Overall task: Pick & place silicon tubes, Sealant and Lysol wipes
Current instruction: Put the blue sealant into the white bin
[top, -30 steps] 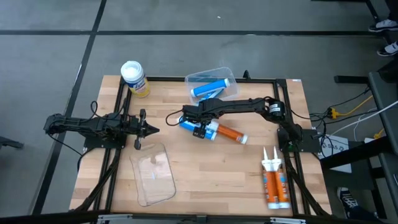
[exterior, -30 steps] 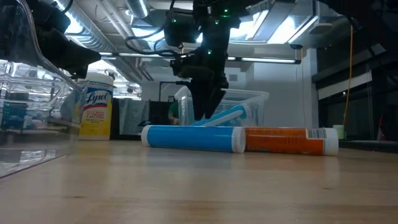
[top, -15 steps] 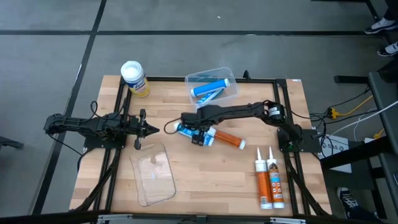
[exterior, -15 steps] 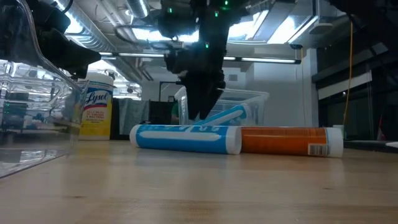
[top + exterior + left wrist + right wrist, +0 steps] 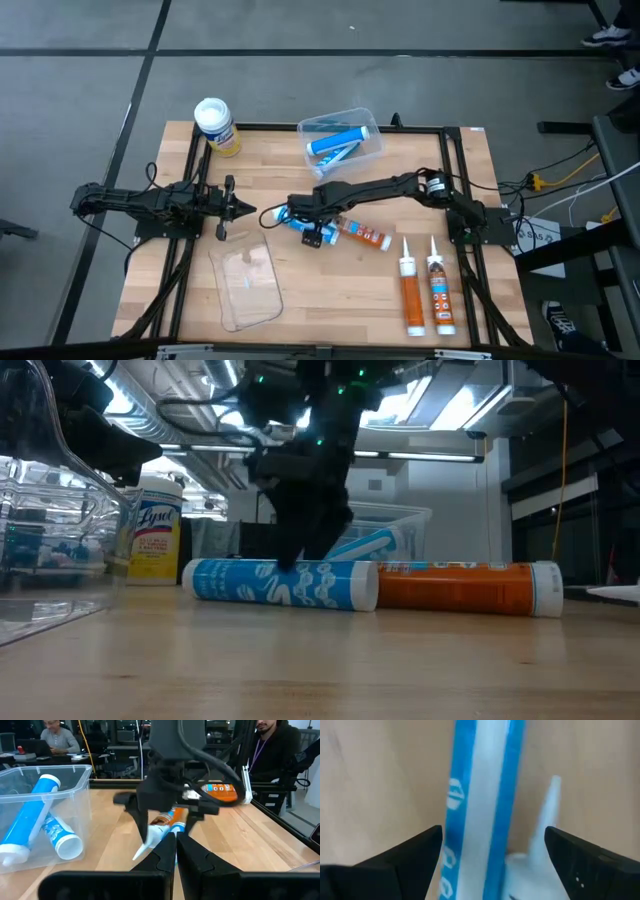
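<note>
Mid-table, wide-open right gripper [image 5: 308, 222] astride glossy blue cylindrical tube [image 5: 280, 583]; left gripper [image 5: 243, 210] shut, empty.

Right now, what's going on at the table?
The right gripper is down at mid-table, fingers open either side of a blue tube lying there, not closed on it. An orange tube lies end to end with it. The left gripper waits shut nearby. Two blue tubes sit in the clear bin; the Lysol wipes stand at the table's back left corner.
</note>
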